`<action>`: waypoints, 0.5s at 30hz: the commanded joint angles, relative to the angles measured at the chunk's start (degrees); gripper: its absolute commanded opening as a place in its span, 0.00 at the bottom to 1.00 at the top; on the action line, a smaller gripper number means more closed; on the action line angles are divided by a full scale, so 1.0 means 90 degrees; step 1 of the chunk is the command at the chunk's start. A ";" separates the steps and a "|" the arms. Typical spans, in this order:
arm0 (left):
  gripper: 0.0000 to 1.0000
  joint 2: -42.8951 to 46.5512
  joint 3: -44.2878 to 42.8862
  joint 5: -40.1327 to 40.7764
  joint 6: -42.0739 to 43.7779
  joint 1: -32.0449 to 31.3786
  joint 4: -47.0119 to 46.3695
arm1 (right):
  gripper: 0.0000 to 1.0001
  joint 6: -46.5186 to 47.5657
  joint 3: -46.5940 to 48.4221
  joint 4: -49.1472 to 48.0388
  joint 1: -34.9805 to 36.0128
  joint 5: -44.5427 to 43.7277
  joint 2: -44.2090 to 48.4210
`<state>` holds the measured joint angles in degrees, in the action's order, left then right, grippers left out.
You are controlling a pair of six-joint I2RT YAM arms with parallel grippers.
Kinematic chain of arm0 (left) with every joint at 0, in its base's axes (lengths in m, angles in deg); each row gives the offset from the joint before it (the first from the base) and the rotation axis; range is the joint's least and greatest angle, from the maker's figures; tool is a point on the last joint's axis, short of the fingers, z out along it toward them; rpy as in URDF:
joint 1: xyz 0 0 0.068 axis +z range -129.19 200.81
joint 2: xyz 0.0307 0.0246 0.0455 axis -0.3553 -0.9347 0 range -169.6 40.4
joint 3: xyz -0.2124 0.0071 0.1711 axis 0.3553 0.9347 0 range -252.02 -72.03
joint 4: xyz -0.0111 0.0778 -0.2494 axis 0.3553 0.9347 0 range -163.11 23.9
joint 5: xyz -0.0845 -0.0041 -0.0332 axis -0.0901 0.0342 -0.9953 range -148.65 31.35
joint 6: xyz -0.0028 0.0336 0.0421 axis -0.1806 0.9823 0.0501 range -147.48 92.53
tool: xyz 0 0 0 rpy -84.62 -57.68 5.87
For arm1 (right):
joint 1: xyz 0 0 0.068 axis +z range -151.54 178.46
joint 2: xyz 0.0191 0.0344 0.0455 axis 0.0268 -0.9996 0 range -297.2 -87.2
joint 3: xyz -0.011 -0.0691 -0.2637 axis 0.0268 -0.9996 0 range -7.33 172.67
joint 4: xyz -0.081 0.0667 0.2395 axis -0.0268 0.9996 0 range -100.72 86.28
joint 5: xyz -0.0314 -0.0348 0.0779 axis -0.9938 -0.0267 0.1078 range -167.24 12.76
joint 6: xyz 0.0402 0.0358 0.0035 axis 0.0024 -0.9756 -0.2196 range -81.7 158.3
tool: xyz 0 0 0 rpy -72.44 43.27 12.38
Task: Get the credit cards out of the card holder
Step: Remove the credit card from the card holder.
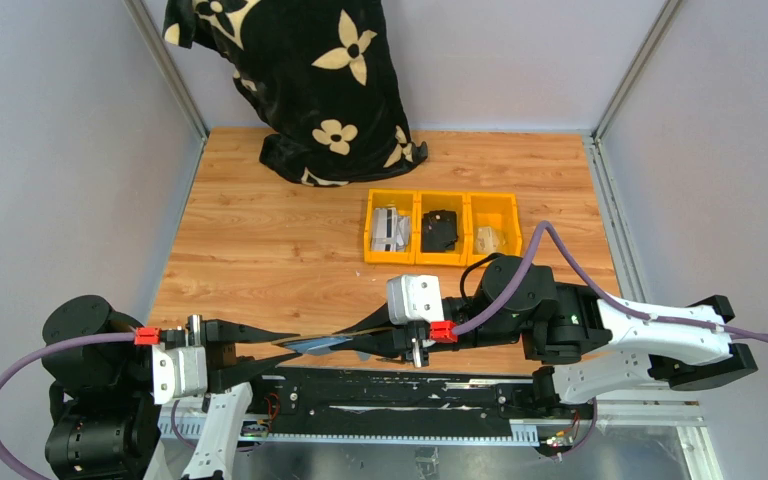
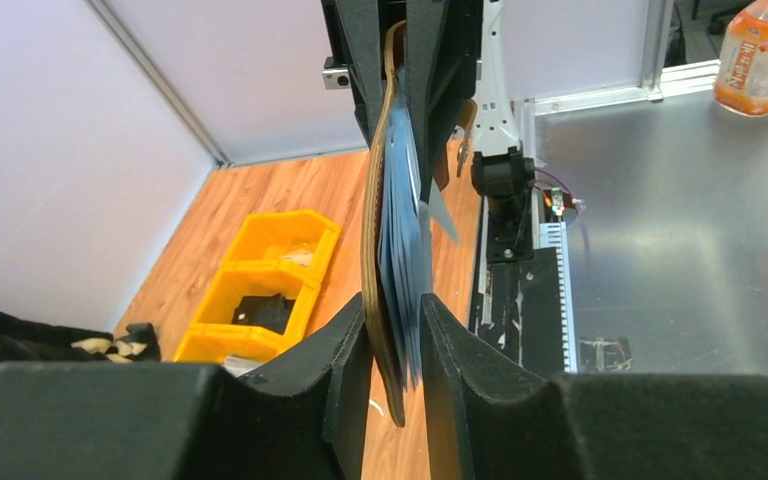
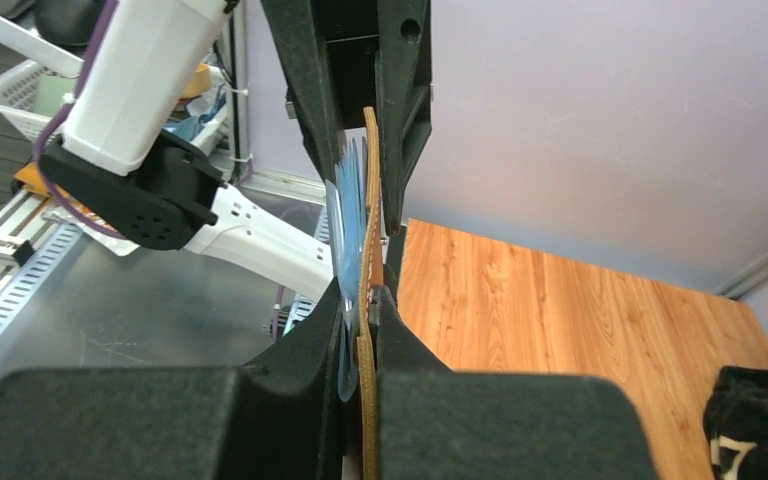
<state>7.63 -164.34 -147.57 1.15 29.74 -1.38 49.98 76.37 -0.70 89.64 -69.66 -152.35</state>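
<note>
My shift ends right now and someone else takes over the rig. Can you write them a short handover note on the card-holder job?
Right pincer: shut on the edge of the brown card holder, holding it in the air near the front edge of the table.
Left pincer: jaws parted around the holder's other end and its fanned pale-blue sleeves; grip unclear.
Credit cards: none seen pulled free; whether the sleeves hold any cannot be told.
Done: holder lifted and open between both arms.
Left: draw the cards out and set them down.
</note>
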 commanded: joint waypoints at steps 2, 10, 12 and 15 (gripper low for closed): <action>0.30 -0.0108 -0.0032 -0.0132 -0.0143 -0.0147 -0.0057 | 0.00 -0.0196 -0.0016 -0.0072 -0.0099 0.0635 0.0022; 0.36 -0.0034 0.0068 -0.0129 -0.0200 -0.0145 -0.0058 | 0.00 -0.0338 0.0037 -0.0350 -0.0130 0.0836 -0.0229; 0.35 -0.0014 0.0093 -0.0129 -0.0304 -0.0142 -0.0051 | 0.00 -0.0368 0.0045 -0.0380 -0.0145 0.0829 -0.0251; 0.36 0.0100 0.0226 -0.0129 -0.0230 -0.0182 -0.0071 | 0.00 -0.0380 0.0065 -0.0382 -0.0160 0.0738 -0.0238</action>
<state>7.65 -163.79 -148.27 -0.34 28.54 -1.42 47.93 76.37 -1.66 88.81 -63.89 -154.38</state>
